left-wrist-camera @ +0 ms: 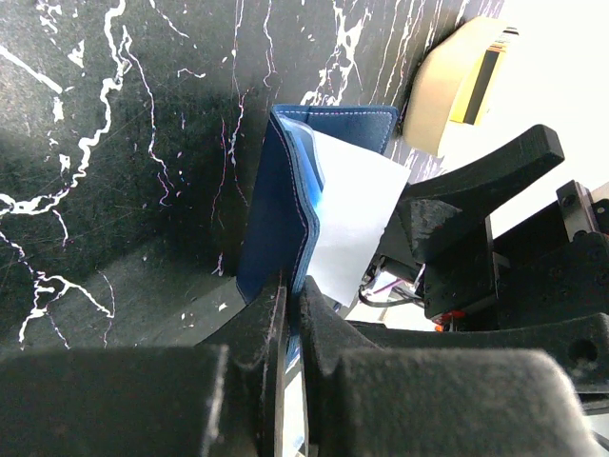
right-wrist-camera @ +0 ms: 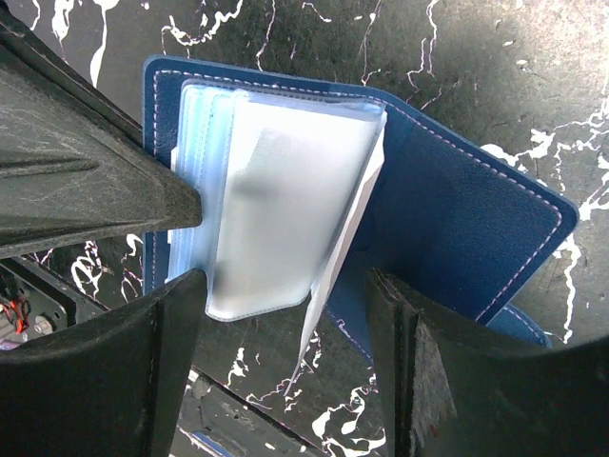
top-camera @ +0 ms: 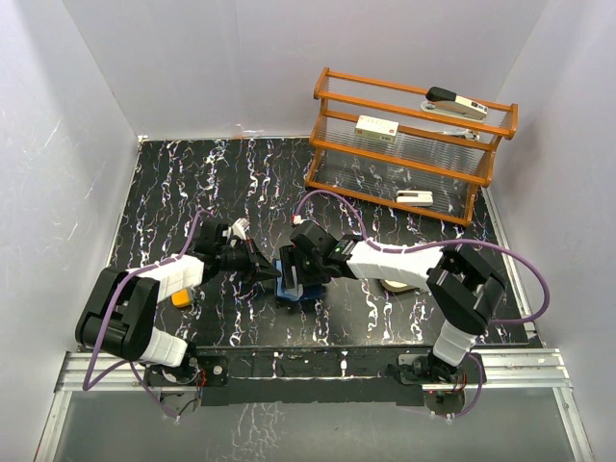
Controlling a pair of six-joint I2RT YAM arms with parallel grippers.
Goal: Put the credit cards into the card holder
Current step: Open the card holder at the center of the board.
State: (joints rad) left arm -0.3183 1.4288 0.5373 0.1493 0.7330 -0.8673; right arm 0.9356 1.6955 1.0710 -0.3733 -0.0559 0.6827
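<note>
Left gripper (left-wrist-camera: 293, 293) is clamped on the opened blue card holder's (right-wrist-camera: 457, 219) edge a little in front of the table's (top-camera: 192, 192) middle. Right gripper (right-wrist-camera: 285, 309) hangs wide open over it, white credit card (left-wrist-camera: 357, 219) maybe half-sleeved.

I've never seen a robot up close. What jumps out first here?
In the middle, the left gripper is shut on the edge of an open dark blue card holder. The right gripper stands open around its clear sleeves, where a white card pokes out. At the back right, a wooden rack holds white devices.

bright light; card holder (left-wrist-camera: 276, 219) casts soft shadow
</note>
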